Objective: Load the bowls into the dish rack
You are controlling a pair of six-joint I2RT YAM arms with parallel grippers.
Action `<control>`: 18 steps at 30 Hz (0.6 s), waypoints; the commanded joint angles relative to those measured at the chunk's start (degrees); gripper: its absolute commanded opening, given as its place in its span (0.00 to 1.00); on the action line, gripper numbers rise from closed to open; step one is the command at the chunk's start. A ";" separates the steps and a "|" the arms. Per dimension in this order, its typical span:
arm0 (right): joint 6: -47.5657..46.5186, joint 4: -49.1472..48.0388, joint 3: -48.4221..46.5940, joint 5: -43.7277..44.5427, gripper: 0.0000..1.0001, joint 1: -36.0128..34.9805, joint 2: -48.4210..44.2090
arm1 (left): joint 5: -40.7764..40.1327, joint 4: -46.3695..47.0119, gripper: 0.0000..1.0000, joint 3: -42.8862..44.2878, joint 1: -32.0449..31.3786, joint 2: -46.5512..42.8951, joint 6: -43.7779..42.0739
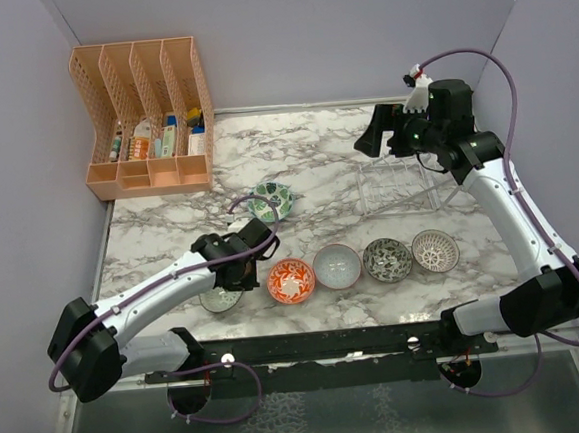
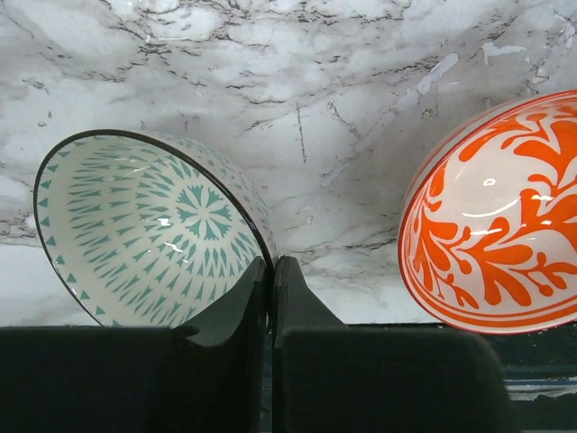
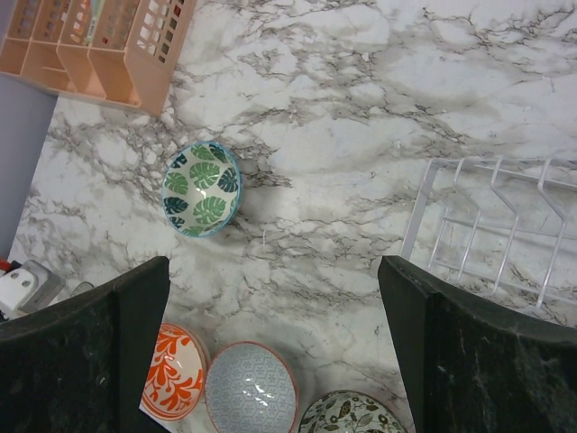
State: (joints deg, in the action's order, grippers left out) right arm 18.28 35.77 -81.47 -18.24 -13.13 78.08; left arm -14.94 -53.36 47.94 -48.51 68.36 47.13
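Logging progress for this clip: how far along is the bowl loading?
Done: nothing; the dish rack is empty. In hand: the left gripper is shut on the rim of the tilted pale green bowl. Left: all six, including the green-leaf bowl, red-orange bowl, blue-grey bowl, dark speckled bowl and lattice bowl on the table. The right gripper hangs open.

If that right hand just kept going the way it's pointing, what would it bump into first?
Probably the bare marble table, between the green-leaf bowl and the dish rack. The right hand points down there, fingers wide apart; depth is hard to judge.
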 commanded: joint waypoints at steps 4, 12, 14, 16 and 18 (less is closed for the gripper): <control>-0.57 -1.69 -0.81 1.73 1.00 0.03 -1.84 | -5.81 1.56 0.00 3.13 -0.10 0.21 -1.68; 0.09 -1.43 -2.53 2.45 1.00 0.03 -1.49 | -6.27 2.70 0.00 24.17 -0.13 5.55 -8.25; 0.53 -1.49 -4.12 2.74 1.00 0.11 -1.29 | -3.99 5.67 0.00 28.75 0.01 7.51 -9.34; 0.80 -1.41 -6.44 3.21 1.00 0.35 -0.84 | -0.40 9.70 0.00 32.81 0.45 9.74 -10.16; 1.46 -1.26 -9.00 4.58 1.00 0.87 -0.39 | 4.94 15.02 0.00 35.60 1.70 12.27 -10.55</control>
State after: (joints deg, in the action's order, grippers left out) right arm 18.50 36.16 -83.94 -16.88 -13.04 77.62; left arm -17.78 -49.17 77.36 -48.34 76.90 39.70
